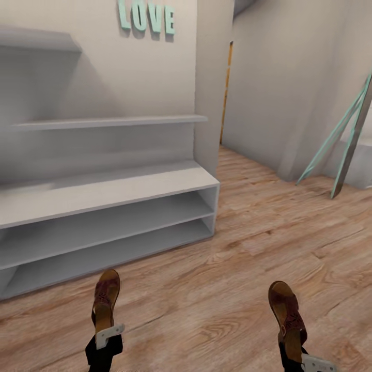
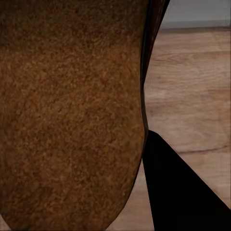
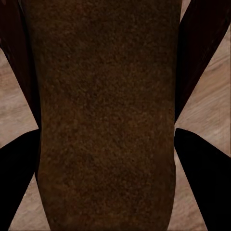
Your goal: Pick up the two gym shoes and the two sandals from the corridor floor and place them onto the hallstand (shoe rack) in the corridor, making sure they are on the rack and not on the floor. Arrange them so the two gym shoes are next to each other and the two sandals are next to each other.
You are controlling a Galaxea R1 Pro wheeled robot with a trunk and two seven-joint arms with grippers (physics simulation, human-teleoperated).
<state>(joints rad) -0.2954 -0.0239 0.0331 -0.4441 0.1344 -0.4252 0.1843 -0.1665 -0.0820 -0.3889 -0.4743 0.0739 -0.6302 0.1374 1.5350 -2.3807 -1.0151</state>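
Left gripper (image 1: 107,335) clamps the heel of one flat dark-brown leather-look sandal (image 1: 105,297) — toe toward the low pale grey-white hallstand (image 1: 108,192). Right gripper (image 1: 305,361) apparently holds the second brown sandal (image 1: 287,312) likewise, its contact partly cut off. Both sandals hang above the wood-grain plank floor (image 1: 248,248) — hallstand shelves bare.

Both arm ends look black, each bearing a pale grey bracket, apparently with small screw holes.
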